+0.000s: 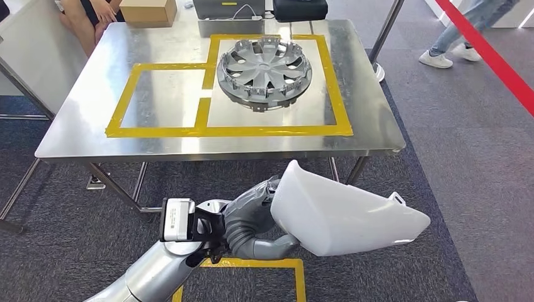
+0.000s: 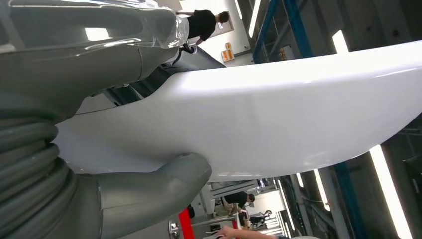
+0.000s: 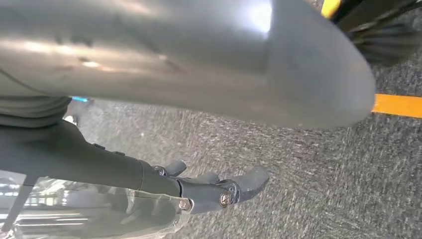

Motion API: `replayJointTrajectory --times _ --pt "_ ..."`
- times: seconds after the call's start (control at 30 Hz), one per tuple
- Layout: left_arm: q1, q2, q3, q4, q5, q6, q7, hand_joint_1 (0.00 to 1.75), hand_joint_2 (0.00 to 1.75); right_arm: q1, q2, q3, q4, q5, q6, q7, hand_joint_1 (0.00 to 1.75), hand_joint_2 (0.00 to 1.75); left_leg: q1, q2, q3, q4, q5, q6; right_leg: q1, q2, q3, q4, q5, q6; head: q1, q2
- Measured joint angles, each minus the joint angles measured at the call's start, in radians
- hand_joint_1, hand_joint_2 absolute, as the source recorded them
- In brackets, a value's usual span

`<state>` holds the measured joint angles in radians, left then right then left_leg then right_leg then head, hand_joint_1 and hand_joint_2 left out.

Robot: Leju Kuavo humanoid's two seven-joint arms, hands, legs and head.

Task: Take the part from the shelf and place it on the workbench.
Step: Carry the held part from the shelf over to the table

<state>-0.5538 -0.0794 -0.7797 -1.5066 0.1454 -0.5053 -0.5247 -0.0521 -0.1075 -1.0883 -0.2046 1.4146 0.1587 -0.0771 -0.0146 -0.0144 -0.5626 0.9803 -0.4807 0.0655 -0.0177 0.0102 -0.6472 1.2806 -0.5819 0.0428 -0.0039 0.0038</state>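
The white moulded shell part (image 1: 343, 214) looks like thin glossy plastic: probably light and fairly stiff, but broad, smooth and likely slippery, with a long free end that would lever against any grip. It is held by its broad end, so most of its length juts out past the left hand (image 1: 252, 220) toward the robot's right, in the air short of the steel workbench (image 1: 82, 119). A grip nearer the middle, or support under the far end, would be steadier.

The left hand wraps that near end; in the left wrist view the thick grey thumb (image 2: 159, 184) presses one face of the part and the darker fingers lie across the other. The left arm is bent across the body with the wrist turned inward.

Beyond the hand, on the workbench, a silver wheel cover (image 1: 264, 72) sits inside the yellow tape outline (image 1: 157, 131).

The right hand (image 3: 199, 186) hangs over the carpet, fingers loosely extended and holding nothing.
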Motion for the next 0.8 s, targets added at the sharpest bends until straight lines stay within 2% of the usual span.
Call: replayJointTrajectory --times 0.03,0.07,0.1,0.13,0.17,0.2,0.23,0.27,0.33,0.37,0.4,0.43,0.47,0.53,0.57,0.6,0.63,0.7,0.73,0.77,0.8 --pt "0.000 0.000 -0.002 0.003 0.000 0.000 0.000 1.75 1.75 0.003 -0.002 0.000 0.000 0.000 0.000 0.000 0.00 0.00 0.002 -0.001 0.016 0.000 -0.014 -0.001 -0.001 0.000 -0.032 0.019 -0.038 0.006 0.000 0.000" --pt "0.000 0.000 -0.003 0.006 0.001 0.001 -0.002 1.75 1.75 0.005 -0.003 0.000 0.000 0.000 0.000 0.000 0.00 0.00 0.004 -0.002 0.033 0.000 -0.028 -0.003 -0.002 -0.001 -0.051 0.011 -0.065 0.011 0.000 0.000" --pt "0.000 0.000 -0.004 0.009 0.002 0.002 -0.003 1.75 1.75 0.007 -0.003 0.000 0.000 0.000 0.000 0.001 0.00 0.00 0.007 -0.003 0.053 0.000 -0.043 -0.006 -0.004 -0.001 -0.058 -0.024 -0.066 0.015 0.000 0.000" --pt "-0.001 0.000 -0.006 0.012 0.003 0.003 -0.005 1.75 1.75 0.008 -0.004 0.000 0.000 0.000 0.000 0.003 0.00 0.00 0.009 -0.003 0.074 0.000 -0.060 -0.010 -0.006 -0.002 -0.054 -0.081 -0.036 0.019 0.000 0.000" --pt "-0.001 0.000 -0.007 0.015 0.004 0.004 -0.007 1.75 1.75 0.009 -0.004 0.000 0.000 0.000 0.000 0.005 0.00 0.00 0.010 -0.003 0.092 0.000 -0.076 -0.016 -0.010 -0.005 -0.045 -0.146 0.026 0.022 0.001 0.000" --pt "-0.002 0.001 -0.008 0.018 0.005 0.006 -0.009 1.75 1.75 0.010 -0.004 0.000 0.001 0.001 0.000 0.006 0.00 0.00 0.010 -0.004 0.109 0.001 -0.093 -0.022 -0.012 -0.012 -0.034 -0.199 0.087 0.021 0.003 0.000" --pt "-0.003 0.001 -0.009 0.021 0.007 0.008 -0.011 1.75 1.75 0.011 -0.005 0.000 0.001 0.001 0.000 0.008 0.00 0.00 0.008 -0.004 0.120 0.001 -0.108 -0.029 -0.012 -0.016 -0.024 -0.230 0.136 0.014 0.003 0.000" --pt "-0.005 0.000 -0.011 0.023 0.008 0.009 -0.013 1.75 1.75 0.011 -0.005 0.000 0.001 0.002 0.001 0.009 0.00 0.00 0.007 -0.004 0.132 0.001 -0.118 -0.036 -0.011 -0.019 -0.016 -0.243 0.163 0.004 0.002 0.000" --pt "-0.013 -0.003 -0.015 0.024 0.011 0.011 -0.015 1.75 1.75 0.008 -0.006 0.000 0.001 0.005 0.001 0.010 0.00 0.00 0.007 -0.003 0.138 0.017 -0.119 -0.047 -0.008 -0.017 -0.001 -0.242 0.155 -0.018 -0.003 0.000" --pt "-0.017 -0.005 -0.017 0.024 0.012 0.011 -0.016 1.75 1.75 0.007 -0.007 0.000 0.001 0.007 0.002 0.010 0.00 0.00 0.007 0.000 0.126 0.046 -0.109 -0.052 -0.009 -0.016 0.007 -0.244 0.147 -0.025 -0.004 0.000" --pt "-0.021 -0.006 -0.018 0.024 0.013 0.012 -0.017 1.75 1.75 0.006 -0.008 0.000 0.001 0.008 0.001 0.009 0.00 0.00 0.008 0.002 0.097 0.092 -0.100 -0.056 -0.011 -0.015 0.016 -0.246 0.140 -0.031 -0.005 0.000" --pt "-0.022 -0.006 -0.018 0.025 0.013 0.012 -0.018 1.75 1.75 0.004 -0.009 0.000 0.001 0.009 0.001 0.009 0.00 0.00 0.009 0.004 0.053 0.151 -0.100 -0.060 -0.013 -0.014 0.026 -0.247 0.132 -0.036 -0.006 0.000" --pt "-0.022 -0.005 -0.019 0.026 0.014 0.012 -0.018 1.75 1.75 0.004 -0.010 0.000 0.001 0.011 0.001 0.009 0.00 0.00 0.010 0.005 0.004 0.212 -0.113 -0.064 -0.013 -0.014 0.035 -0.248 0.122 -0.039 -0.006 0.000" --pt "-0.020 0.000 -0.019 0.027 0.014 0.014 -0.019 1.75 1.75 0.006 -0.011 0.000 0.001 0.012 0.001 0.009 0.00 0.00 0.012 0.006 -0.088 0.298 -0.171 -0.068 -0.012 -0.013 0.056 -0.248 0.101 -0.042 -0.007 0.000" --pt "-0.019 0.002 -0.019 0.028 0.014 0.015 -0.019 1.75 1.75 0.007 -0.011 0.000 0.001 0.013 0.001 0.009 0.00 0.00 0.012 0.006 -0.118 0.305 -0.193 -0.068 -0.012 -0.012 0.070 -0.248 0.089 -0.042 -0.007 0.000" --pt "-0.019 0.004 -0.019 0.028 0.014 0.016 -0.019 1.75 1.75 0.008 -0.011 0.000 0.001 0.013 0.001 0.009 0.00 0.00 0.012 0.006 -0.132 0.286 -0.194 -0.066 -0.011 -0.011 0.085 -0.248 0.077 -0.041 -0.007 0.000" --pt "-0.019 0.005 -0.019 0.028 0.015 0.017 -0.020 1.75 1.75 0.008 -0.010 0.000 0.001 0.014 0.002 0.010 0.00 0.00 0.011 0.006 -0.132 0.240 -0.166 -0.062 -0.010 -0.010 0.101 -0.249 0.065 -0.041 -0.007 0.000" --pt "-0.019 0.007 -0.017 0.028 0.017 0.021 -0.021 1.75 1.75 0.006 -0.009 0.000 0.001 0.014 0.002 0.013 0.00 0.00 0.004 0.009 -0.115 0.122 -0.049 -0.046 -0.008 -0.009 0.128 -0.251 0.041 -0.036 -0.006 0.000" --pt "-0.020 0.008 -0.017 0.028 0.018 0.022 -0.022 1.75 1.75 0.004 -0.009 0.000 0.001 0.014 0.002 0.015 0.00 0.00 0.000 0.010 -0.106 0.079 -0.002 -0.039 -0.008 -0.007 0.138 -0.254 0.031 -0.031 -0.007 0.000" --pt "-0.020 0.008 -0.016 0.028 0.019 0.023 -0.022 1.75 1.75 0.002 -0.009 0.000 0.001 0.014 0.002 0.017 0.00 0.00 -0.004 0.010 -0.097 0.054 0.026 -0.033 -0.008 -0.006 0.149 -0.258 0.025 -0.024 -0.008 0.000" --pt "-0.021 0.008 -0.016 0.028 0.020 0.024 -0.023 1.75 1.75 0.001 -0.008 0.000 0.001 0.014 0.002 0.018 0.00 0.00 -0.006 0.007 -0.090 0.047 0.028 -0.029 -0.007 -0.005 0.160 -0.259 0.027 -0.017 -0.009 0.000"
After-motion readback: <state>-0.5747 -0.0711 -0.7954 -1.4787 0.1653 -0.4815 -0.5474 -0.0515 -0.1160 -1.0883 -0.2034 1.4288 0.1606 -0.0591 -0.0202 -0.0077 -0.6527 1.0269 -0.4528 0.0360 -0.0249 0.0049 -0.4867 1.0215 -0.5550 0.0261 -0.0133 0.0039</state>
